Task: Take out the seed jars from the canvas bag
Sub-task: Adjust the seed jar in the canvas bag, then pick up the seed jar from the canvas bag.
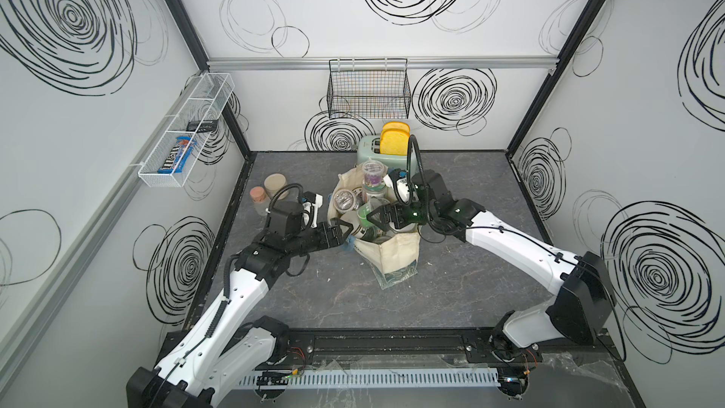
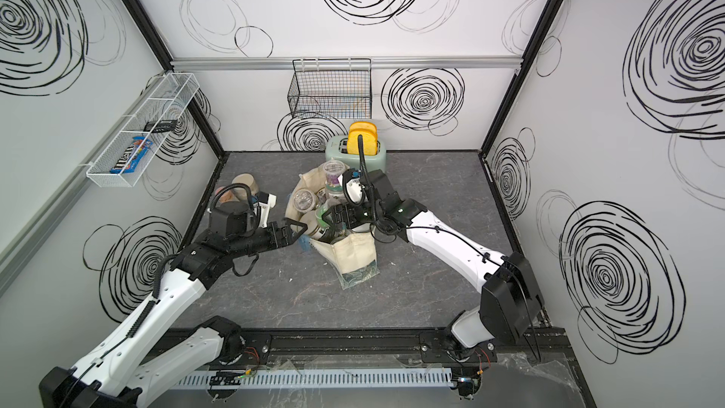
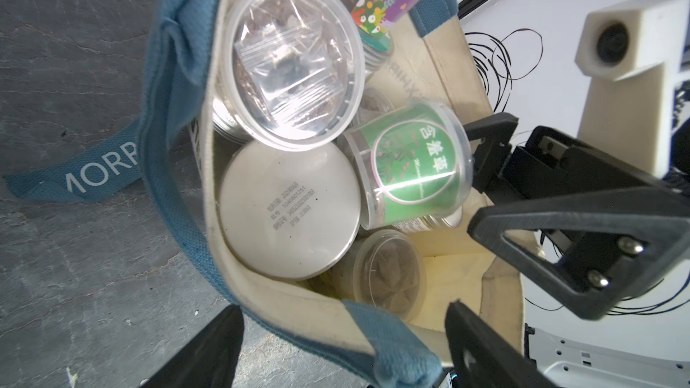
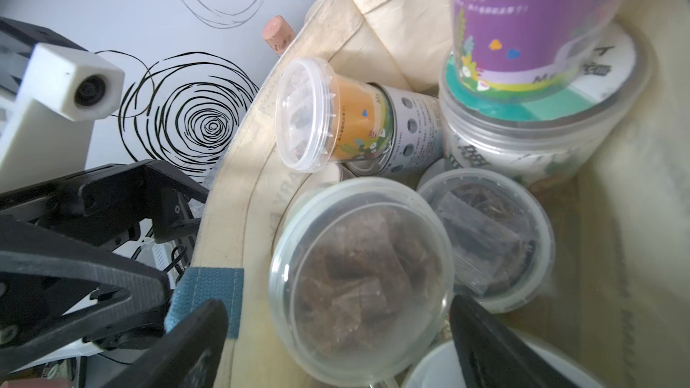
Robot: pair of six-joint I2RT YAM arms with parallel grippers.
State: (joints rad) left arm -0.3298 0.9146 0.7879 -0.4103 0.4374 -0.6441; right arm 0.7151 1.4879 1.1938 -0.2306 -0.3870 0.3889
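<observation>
The canvas bag (image 1: 396, 257) stands mid-table with its mouth open and several seed jars inside. A purple-labelled jar (image 1: 372, 176) stands highest, beside a wide clear-lidded tub (image 3: 295, 61), a plain white jar end (image 3: 287, 210) and a green-labelled jar (image 3: 410, 166). My left gripper (image 3: 343, 307) is open and straddles the bag's near rim and blue strap (image 3: 384, 345); it shows in both top views (image 1: 347, 235) (image 2: 298, 231). My right gripper (image 4: 336, 304) is open over the bag's mouth. A clear tub of brown matter (image 4: 358, 274) lies between its fingers, ungripped.
A mint-green toaster (image 1: 372, 151) with yellow slices stands just behind the bag. A tan-lidded jar (image 1: 276, 184) and a pinkish-lidded jar (image 1: 257, 195) stand at the left, behind my left wrist. A black wire basket (image 1: 368, 92) hangs on the back wall, a white wire shelf (image 1: 188, 127) on the left wall.
</observation>
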